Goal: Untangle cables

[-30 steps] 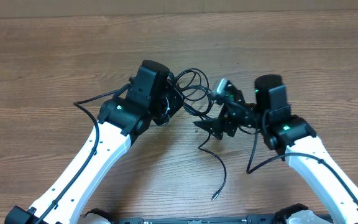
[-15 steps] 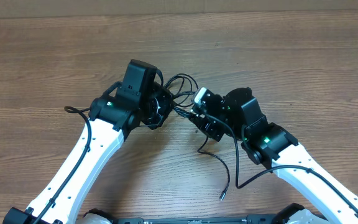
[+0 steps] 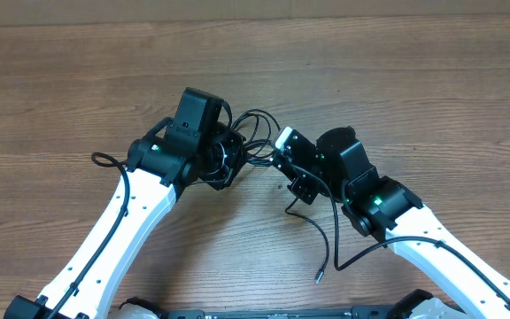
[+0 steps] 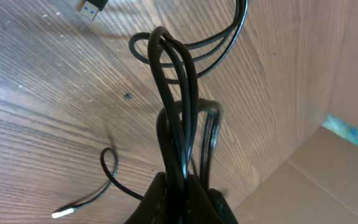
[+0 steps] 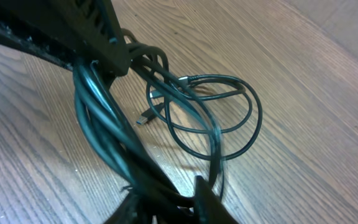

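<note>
The overhead feed gives me soft, even light from above: the table (image 3: 432,80) reads bright and sharp, with a broad soft shadow beside the left arm. On the left wrist feed the cables (image 4: 176,93) go dark and soft near the lens, while the wood grain behind stays crisp. The right wrist feed is dimmer. Its nearest cords smear, the far loop is sharper, and it casts a soft shadow.
</note>
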### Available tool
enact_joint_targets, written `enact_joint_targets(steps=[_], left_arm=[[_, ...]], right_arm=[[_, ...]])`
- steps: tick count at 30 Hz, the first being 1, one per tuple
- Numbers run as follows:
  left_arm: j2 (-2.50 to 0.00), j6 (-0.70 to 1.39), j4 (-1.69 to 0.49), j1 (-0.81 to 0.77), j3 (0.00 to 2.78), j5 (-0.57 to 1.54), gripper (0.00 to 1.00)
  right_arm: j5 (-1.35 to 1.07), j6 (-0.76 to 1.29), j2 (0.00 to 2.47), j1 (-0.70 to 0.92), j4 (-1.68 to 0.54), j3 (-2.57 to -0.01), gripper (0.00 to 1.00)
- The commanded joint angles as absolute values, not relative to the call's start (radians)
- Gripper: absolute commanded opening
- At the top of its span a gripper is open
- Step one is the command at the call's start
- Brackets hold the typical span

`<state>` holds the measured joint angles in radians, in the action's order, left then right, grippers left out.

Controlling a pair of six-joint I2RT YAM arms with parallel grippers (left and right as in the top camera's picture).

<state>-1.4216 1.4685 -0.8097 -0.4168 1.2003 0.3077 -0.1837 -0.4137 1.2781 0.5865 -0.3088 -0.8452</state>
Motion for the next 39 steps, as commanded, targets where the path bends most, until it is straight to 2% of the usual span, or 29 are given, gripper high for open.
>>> enact_joint_targets(steps=[1, 4, 7, 8, 10, 11, 12, 14, 16, 19, 21, 26, 29, 31, 34, 39], left_arm=[[-1.400, 1.464, -0.850, -0.419, 1.209, 0.356, 0.04], [-1.400, 1.463, -0.856, -0.419, 1.209, 0.356, 0.09], [-1.400, 1.443, -0.860, -0.419, 1.209, 0.352, 0.21], [-1.400, 1.406, -0.860, -0.419, 1.209, 0.340, 0.28], [-1.400, 1.293, -0.859, -0.419, 1.209, 0.322, 0.47], [-1.400, 1.239, -0.859, -0.419, 1.209, 0.312, 0.68], [-1.400, 1.193, -0.859, -0.419, 1.209, 0.304, 0.75], [-1.400, 1.032, -0.847, -0.418, 1.209, 0.304, 0.76], [-1.399, 0.876, -0.830, -0.418, 1.209, 0.306, 0.82], [-1.392, 0.675, -0.806, -0.418, 1.209, 0.308, 0.81], [-1.386, 0.611, -0.792, -0.418, 1.209, 0.307, 0.74], [-1.382, 0.430, -0.728, -0.417, 1.209, 0.306, 0.44], [-1.380, 0.265, -0.712, -0.417, 1.209, 0.306, 0.36], [-1.380, 0.155, -0.713, -0.417, 1.209, 0.305, 0.39], [-1.380, 0.006, -0.713, -0.417, 1.209, 0.299, 0.52], [-1.380, -0.120, -0.732, -0.417, 1.209, 0.123, 0.66]], right_arm=[[-0.143, -0.366, 1.257, 0.577, -0.281, -0.858, 0.13], [-0.151, -0.363, 1.257, 0.577, -0.279, -0.858, 0.07], [-0.150, -0.363, 1.257, 0.577, -0.280, -0.858, 0.06], [-0.150, -0.363, 1.257, 0.577, -0.280, -0.858, 0.05], [-0.150, -0.363, 1.257, 0.577, -0.282, -0.858, 0.05], [-0.150, -0.363, 1.257, 0.577, -0.284, -0.858, 0.05], [-0.150, -0.363, 1.257, 0.577, -0.287, -0.858, 0.04], [-0.150, -0.363, 1.257, 0.577, -0.290, -0.858, 0.04], [-0.150, -0.363, 1.257, 0.577, -0.291, -0.858, 0.04], [-0.150, -0.363, 1.257, 0.577, -0.291, -0.858, 0.04], [-0.150, -0.363, 1.257, 0.577, -0.294, -0.858, 0.04], [-0.150, -0.363, 1.257, 0.577, -0.311, -0.858, 0.04], [-0.150, -0.364, 1.257, 0.577, -0.326, -0.858, 0.04], [-0.150, -0.364, 1.257, 0.577, -0.332, -0.858, 0.04], [-0.150, -0.364, 1.257, 0.577, -0.334, -0.858, 0.04], [-0.150, -0.364, 1.257, 0.577, -0.334, -0.858, 0.04]])
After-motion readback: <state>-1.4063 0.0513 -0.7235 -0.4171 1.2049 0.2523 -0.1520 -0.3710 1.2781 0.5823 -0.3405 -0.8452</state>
